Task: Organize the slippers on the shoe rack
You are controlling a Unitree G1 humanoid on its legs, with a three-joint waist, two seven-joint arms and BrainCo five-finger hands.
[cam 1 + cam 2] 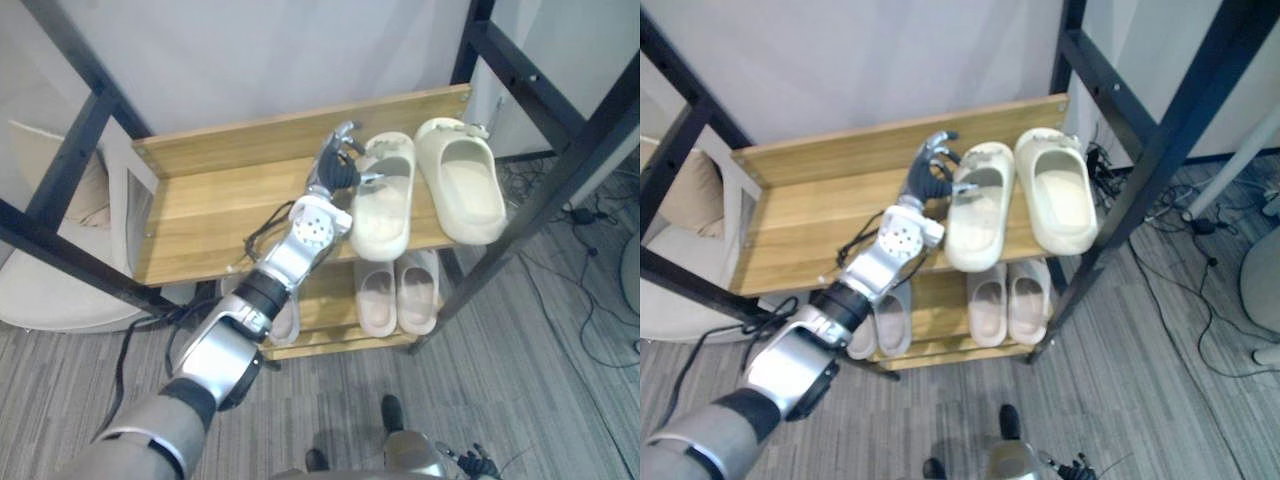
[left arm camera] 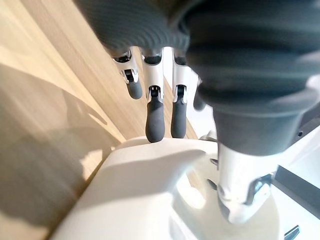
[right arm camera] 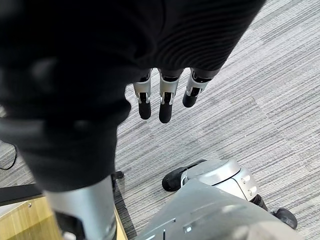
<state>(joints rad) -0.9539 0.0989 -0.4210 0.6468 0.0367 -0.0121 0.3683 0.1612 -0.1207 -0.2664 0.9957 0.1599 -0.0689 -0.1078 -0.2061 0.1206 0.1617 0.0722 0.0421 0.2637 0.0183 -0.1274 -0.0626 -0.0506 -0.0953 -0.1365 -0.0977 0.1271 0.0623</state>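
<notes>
**Left eye view.** On the shoe rack's top shelf (image 1: 205, 205) two cream slippers lie side by side toward its 3 o'clock end, toes to the back wall and heels poking over the front edge. The left hand (image 1: 338, 165) is at 9 o'clock of the nearer slipper (image 1: 384, 210), against its toe end. The other slipper (image 1: 464, 182) lies just beside it at 3 o'clock. A second pair (image 1: 398, 295) sits on the lower shelf, at 6 o'clock of these.

**Right eye view.** Two more pale slippers lie on the lower shelf, partly hidden by the arm.

**Left wrist view.** The fingers (image 2: 153, 122) hang nearly straight, their tips at the outside of the slipper's band. The thumb (image 2: 235, 197) stands apart over the footbed, so nothing is clamped.

**Right wrist view.** The right hand (image 3: 165, 102) hangs relaxed over the carpet (image 3: 265, 100), fingers straight and empty.

These look like moulded foam. I judge them light, springy and firm enough to keep their shape, with a matte skin that should not slip. The best hold is probably the band over the toes, thumb inside and fingers outside. A flat-fingered push would also slide one along the wood.
</notes>
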